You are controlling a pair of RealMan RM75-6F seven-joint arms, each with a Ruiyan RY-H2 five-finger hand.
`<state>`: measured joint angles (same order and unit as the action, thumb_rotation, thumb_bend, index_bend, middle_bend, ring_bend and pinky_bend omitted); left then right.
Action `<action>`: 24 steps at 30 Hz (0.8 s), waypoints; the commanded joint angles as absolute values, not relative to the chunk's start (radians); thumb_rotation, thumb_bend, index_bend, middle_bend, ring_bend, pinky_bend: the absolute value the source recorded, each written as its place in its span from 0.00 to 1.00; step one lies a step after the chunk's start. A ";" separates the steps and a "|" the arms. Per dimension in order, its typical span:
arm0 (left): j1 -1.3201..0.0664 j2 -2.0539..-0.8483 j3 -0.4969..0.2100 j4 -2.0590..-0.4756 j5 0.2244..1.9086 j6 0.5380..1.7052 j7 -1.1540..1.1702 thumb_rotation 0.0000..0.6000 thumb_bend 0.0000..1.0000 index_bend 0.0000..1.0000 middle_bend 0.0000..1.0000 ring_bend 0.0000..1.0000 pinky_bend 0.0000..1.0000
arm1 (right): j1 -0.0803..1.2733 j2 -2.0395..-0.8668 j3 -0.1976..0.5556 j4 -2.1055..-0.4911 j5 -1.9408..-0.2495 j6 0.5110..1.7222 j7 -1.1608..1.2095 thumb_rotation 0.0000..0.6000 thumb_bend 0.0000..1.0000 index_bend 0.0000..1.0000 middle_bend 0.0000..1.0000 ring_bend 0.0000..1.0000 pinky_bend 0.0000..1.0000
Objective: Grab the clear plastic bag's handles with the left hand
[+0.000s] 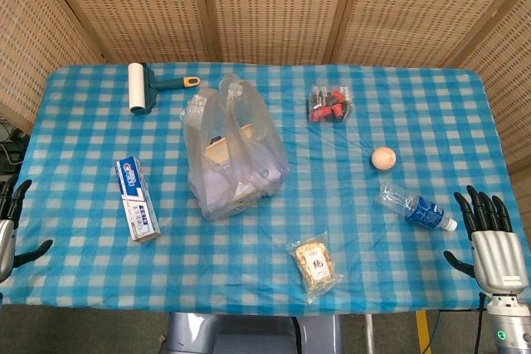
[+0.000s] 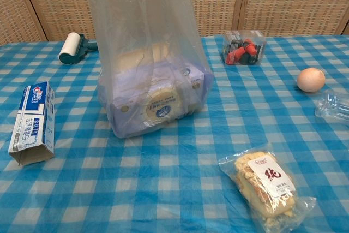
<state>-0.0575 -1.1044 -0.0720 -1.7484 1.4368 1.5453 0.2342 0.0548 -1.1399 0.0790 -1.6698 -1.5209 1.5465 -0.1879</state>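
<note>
A clear plastic bag (image 1: pixel 234 159) stands upright in the middle of the table, holding boxed goods. Its two handles (image 1: pixel 235 91) stick up at the top, free of any hand. In the chest view the bag (image 2: pixel 150 80) fills the centre and its handles run out of the top of the frame. My left hand (image 1: pixel 10 225) hangs at the table's left edge, fingers apart, holding nothing, far from the bag. My right hand (image 1: pixel 489 234) is at the right edge, fingers spread and empty. Neither hand shows in the chest view.
A toothpaste box (image 1: pixel 137 198) lies left of the bag, a lint roller (image 1: pixel 143 86) at the back left. A clear box of small items (image 1: pixel 330 104), an egg (image 1: pixel 383 157), a water bottle (image 1: pixel 415 207) and a snack packet (image 1: pixel 314 264) lie to the right and front.
</note>
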 commanded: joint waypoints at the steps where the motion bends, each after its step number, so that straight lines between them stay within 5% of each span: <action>1: -0.060 -1.102 -0.071 -1.752 1.438 1.539 0.225 1.00 0.00 0.00 0.00 0.00 0.00 | 0.054 -1.137 0.079 -1.674 -1.519 1.546 -0.187 1.00 0.00 0.00 0.00 0.00 0.00; 11: -0.160 -1.081 -0.095 -1.770 1.520 1.433 0.061 1.00 0.00 0.00 0.00 0.00 0.00 | 0.055 -1.131 0.086 -1.674 -1.501 1.539 -0.179 1.00 0.00 0.00 0.00 0.00 0.00; 16: -0.319 -1.047 -0.162 -1.850 1.620 1.317 -0.278 1.00 0.00 0.00 0.00 0.00 0.00 | 0.063 -1.138 0.099 -1.671 -1.470 1.523 -0.194 1.00 0.00 0.00 0.00 0.00 0.00; 24: -0.515 -1.023 -0.269 -1.928 1.506 1.091 -0.742 1.00 0.00 0.00 0.00 0.00 0.00 | 0.066 -1.138 0.120 -1.656 -1.418 1.508 -0.188 1.00 0.00 0.00 0.00 0.00 0.00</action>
<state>-0.3840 -1.0505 -0.1957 -1.8755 1.5548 1.2406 -0.4956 0.0657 -1.1381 0.1174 -1.6581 -1.4213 1.5100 -0.1901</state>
